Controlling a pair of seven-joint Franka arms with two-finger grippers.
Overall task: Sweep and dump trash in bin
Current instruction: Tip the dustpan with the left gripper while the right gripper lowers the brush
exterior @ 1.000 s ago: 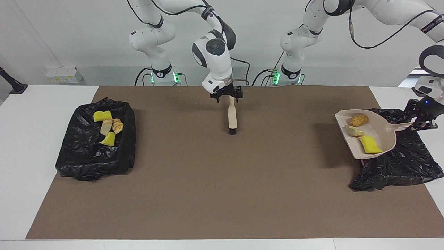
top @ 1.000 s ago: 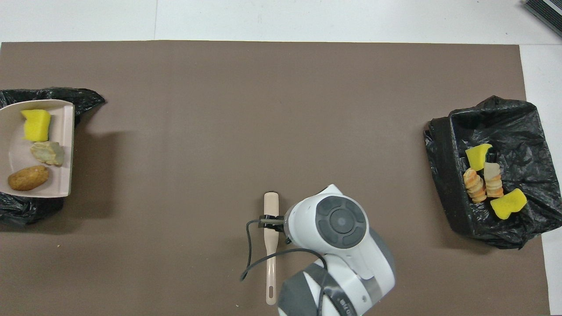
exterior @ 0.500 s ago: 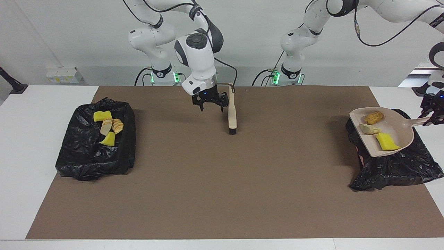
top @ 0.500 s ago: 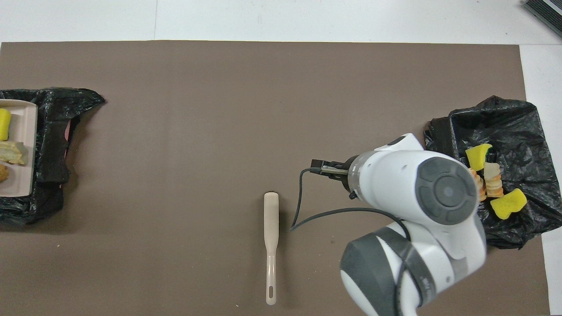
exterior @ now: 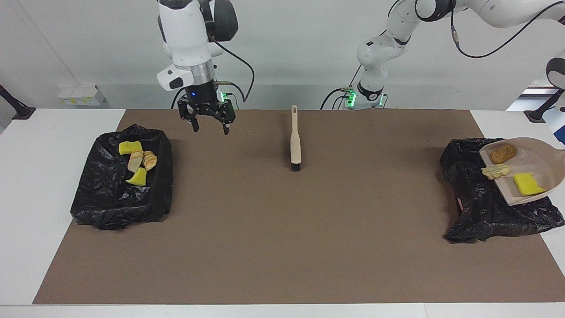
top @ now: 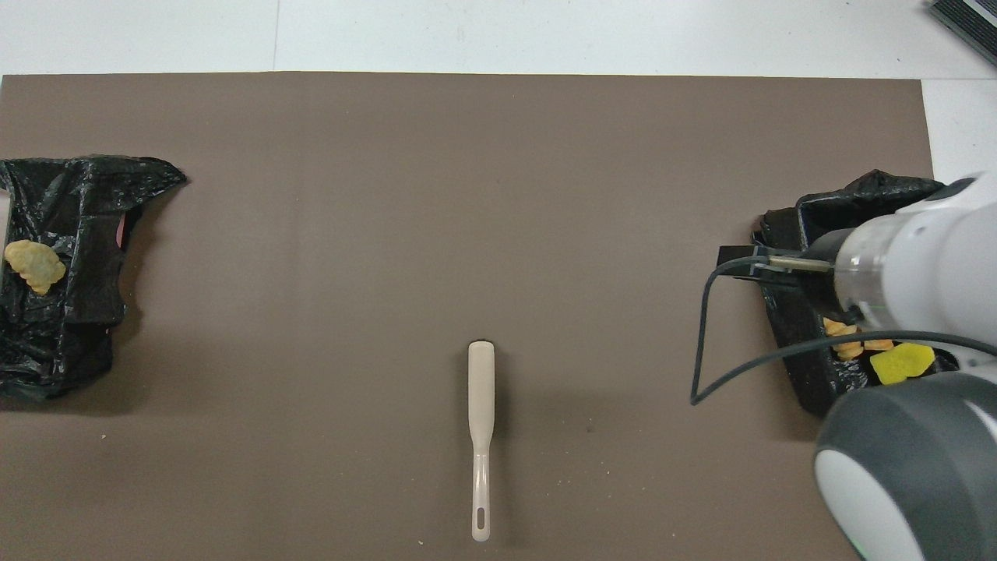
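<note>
A beige dustpan [exterior: 536, 165] hangs tilted over a black bag-lined bin [exterior: 481, 207] at the left arm's end; its handle runs off the picture's edge, and the left gripper is out of view. On it lie three pieces of trash: a brown lump [exterior: 503, 153], a beige lump [exterior: 495, 171] at the lip and a yellow wedge [exterior: 529, 184]. The beige lump [top: 33, 265] shows over the bag [top: 78, 234] from overhead. A beige brush [exterior: 295, 141] lies alone on the mat [top: 481, 421]. My right gripper [exterior: 210, 128] is open and empty, raised over the mat.
A second black-lined bin [exterior: 119, 198] at the right arm's end holds several trash pieces [exterior: 137, 161]. Overhead, the right arm covers part of this bin [top: 802, 366]. A brown mat [exterior: 282, 229] covers the table.
My right gripper rose from above the brush and swung toward the right arm's end. The dustpan moved farther over the bag at the left arm's end, taking the left gripper out of view.
</note>
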